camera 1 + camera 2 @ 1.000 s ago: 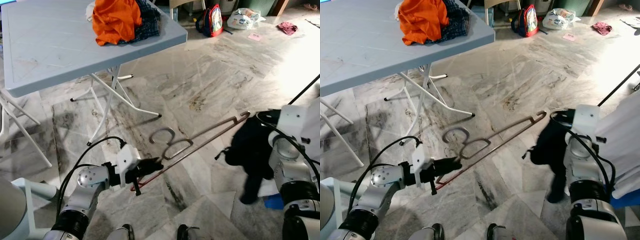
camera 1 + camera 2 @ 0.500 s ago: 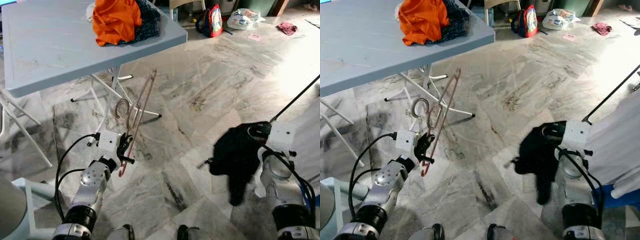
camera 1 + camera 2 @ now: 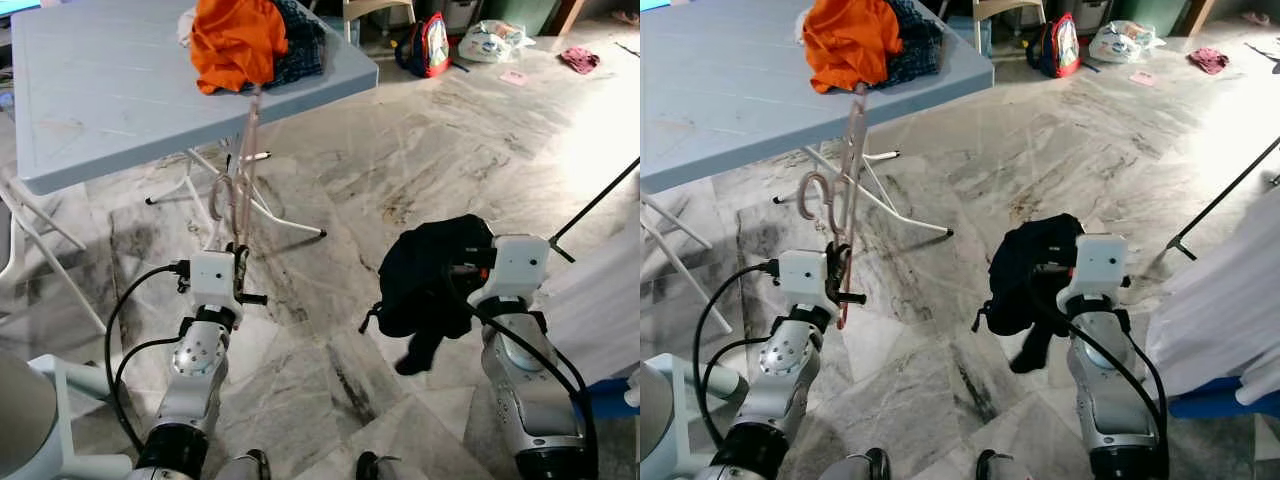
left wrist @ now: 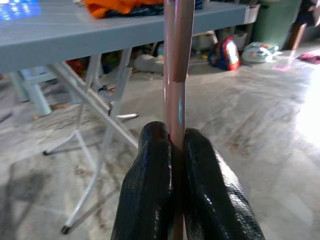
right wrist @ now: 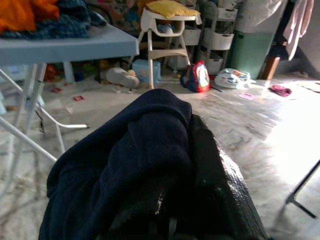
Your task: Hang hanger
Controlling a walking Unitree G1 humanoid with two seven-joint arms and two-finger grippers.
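A thin pinkish metal hanger stands nearly upright, its top reaching the table's front edge and its hook curling off to the left. My left gripper is shut on its lower end; in the left wrist view the two black fingers pinch the rod. A dark navy garment hangs bunched from my right gripper, which is shut on it in mid-air over the floor. The cloth drapes over one black finger and hides the fingertips.
A grey-blue folding table at the back left carries an orange cloth and a plaid one. A backpack, a plastic bag and a pink cloth lie on the marble floor. White fabric and a black rod stand right.
My left arm has swung the hanger from pointing right, low over the floor, to upright by the table. My right arm has brought the dark garment up and toward the middle.
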